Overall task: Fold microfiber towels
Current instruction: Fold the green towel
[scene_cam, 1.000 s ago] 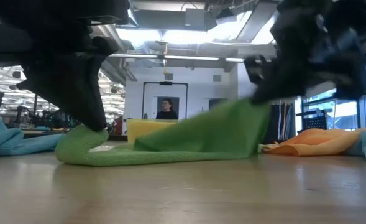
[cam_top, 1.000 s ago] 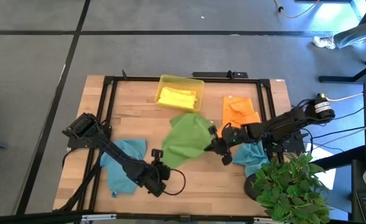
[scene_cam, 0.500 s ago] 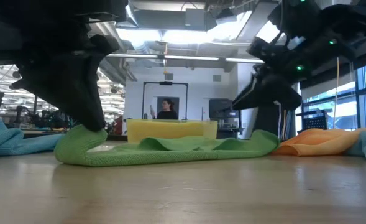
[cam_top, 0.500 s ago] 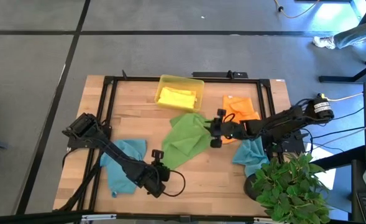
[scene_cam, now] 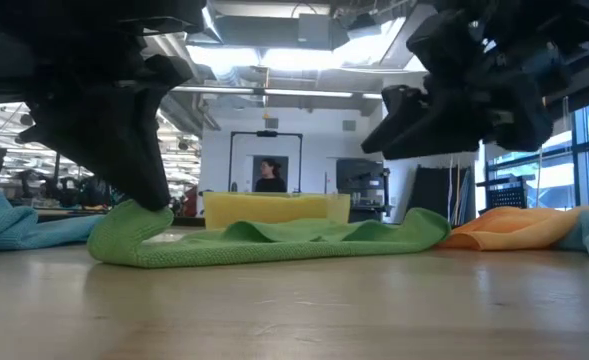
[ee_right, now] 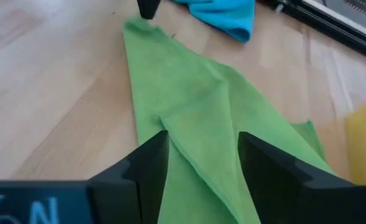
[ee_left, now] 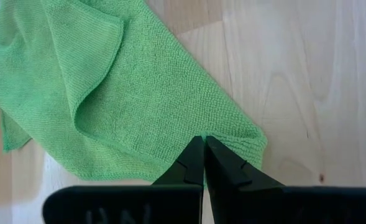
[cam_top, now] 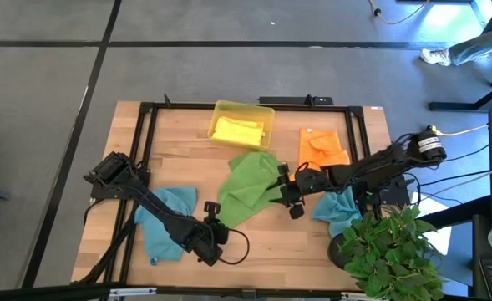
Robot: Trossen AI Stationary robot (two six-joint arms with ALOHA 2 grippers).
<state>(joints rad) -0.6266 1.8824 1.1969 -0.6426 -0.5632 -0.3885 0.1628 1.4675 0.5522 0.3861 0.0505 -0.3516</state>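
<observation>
The green towel (cam_top: 250,188) lies spread on the table's middle, with a loose fold along its length (ee_right: 189,93). My left gripper (cam_top: 213,209) is shut on the towel's near left end (scene_cam: 139,215), which lies on the wood. At the towel's right end, my right gripper (cam_top: 284,191) hangs open a little above the cloth. Its fingers (ee_right: 150,163) stand apart over the cloth and touch nothing. A teal towel (cam_top: 164,219) lies by my left arm, and another (cam_top: 337,207) lies under my right arm. My left gripper pinches the green towel's near edge (ee_left: 202,138), close to its corner (ee_left: 256,142), between its two fingertips. The fingers come slanting down from the table's near left. The cloth puckers at the tips, and that end rests on the table.
A yellow tray (cam_top: 218,111) holding a yellow towel (cam_top: 239,130) stands at the far middle. An orange towel (cam_top: 322,149) lies at the far right. A potted plant (cam_top: 388,247) stands at the near right corner. Black frame rails (cam_top: 145,134) run along the table's sides.
My right gripper has opened and let go of the green towel's right end, which it held raised. That end has dropped flat onto the table. The gripper went toward the far edge, then came back a little, staying clear above the cloth. The towel's left end has stayed put.
</observation>
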